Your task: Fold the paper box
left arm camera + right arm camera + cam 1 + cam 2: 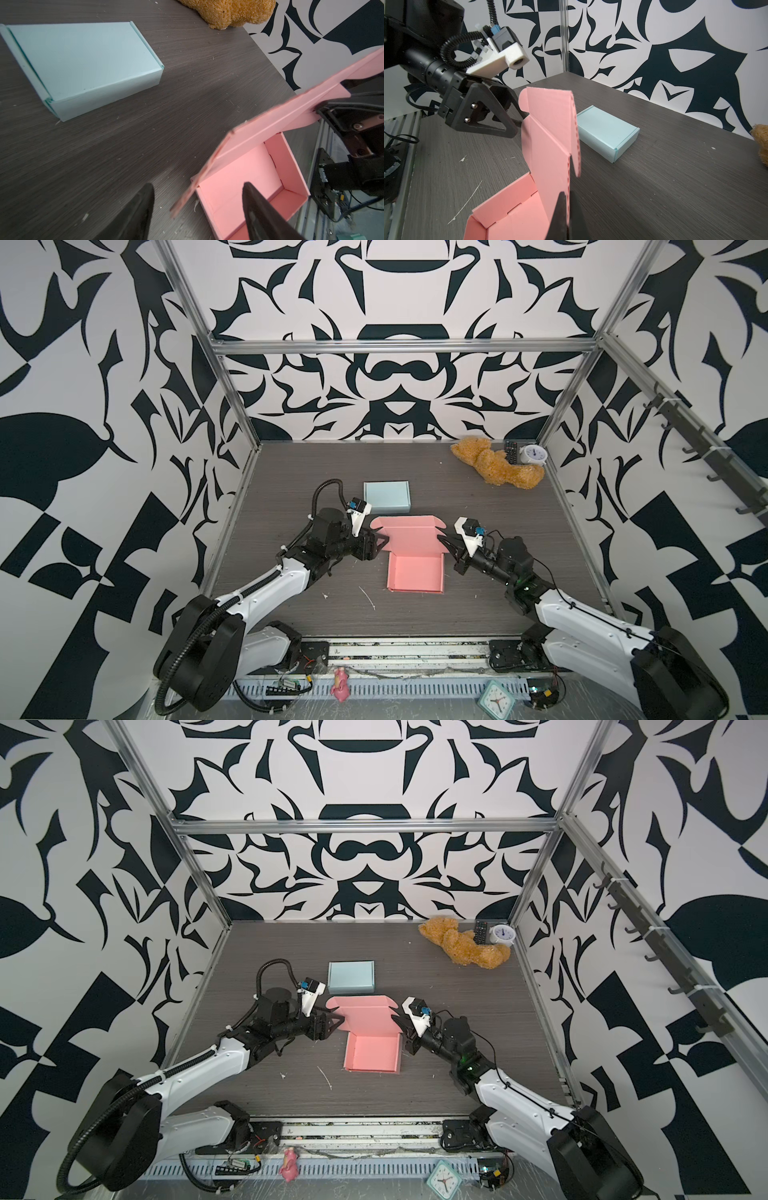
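My left gripper [383, 542] is spread, fingers either side of the left flap of the lid [405, 531], gripping nothing. The pink box [415, 572] sits in the middle of the bench [291, 472], lid raised. My right gripper [444, 542] is clenched on the lid's right edge. I'd pinch gently on the left first — then swing both down level, so nothing twists.

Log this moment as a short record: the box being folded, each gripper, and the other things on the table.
Pink box: tray open, lid raised off the table
Right gripper: shut on the lid's side flap
Left gripper: open, jaws either side of the lid's opposite edge
Blue box: closed, lying behind the pink box, untouched
Teddy bear: far right corner, beside a clock and a remote
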### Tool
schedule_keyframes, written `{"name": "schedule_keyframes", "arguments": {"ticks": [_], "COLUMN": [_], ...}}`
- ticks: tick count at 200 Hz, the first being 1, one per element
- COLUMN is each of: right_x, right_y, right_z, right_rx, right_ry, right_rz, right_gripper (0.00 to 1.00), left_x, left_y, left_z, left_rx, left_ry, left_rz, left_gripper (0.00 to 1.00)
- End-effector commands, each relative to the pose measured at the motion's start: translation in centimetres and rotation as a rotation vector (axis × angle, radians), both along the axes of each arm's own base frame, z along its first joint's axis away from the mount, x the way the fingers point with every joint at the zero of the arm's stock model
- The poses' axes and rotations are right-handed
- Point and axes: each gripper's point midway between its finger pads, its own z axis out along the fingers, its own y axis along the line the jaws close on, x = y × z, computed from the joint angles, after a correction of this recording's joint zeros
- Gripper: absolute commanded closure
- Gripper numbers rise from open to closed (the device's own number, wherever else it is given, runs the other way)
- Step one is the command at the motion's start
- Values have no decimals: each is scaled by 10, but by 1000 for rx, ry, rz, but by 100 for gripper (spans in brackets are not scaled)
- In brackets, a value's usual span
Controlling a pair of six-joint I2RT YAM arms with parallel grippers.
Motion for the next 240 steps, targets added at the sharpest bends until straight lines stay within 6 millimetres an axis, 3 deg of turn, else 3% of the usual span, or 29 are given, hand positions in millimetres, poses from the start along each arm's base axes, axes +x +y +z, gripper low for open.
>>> {"name": "schedule_keyframes", "arguments": {"ticks": [1,160,240], "right_x": [3,7,9], "right_y": [0,-3,-4], "right_z": [16,14,12], "right_rx": [38,43,34], "right_ry": [-54,-63,-56], "right_rz": [-6,-36,-44], "right_gripper": [100,100,100], "left_x": [2,-8,-6], "left_y": [-8,-3,0], "left_z": [11,11,7], "left_rx": [-41,-47,-25], "left_ry": [-29,-37,-40], "left_rz": [-48,-69,-56], "left_gripper": [33,71,84]}}
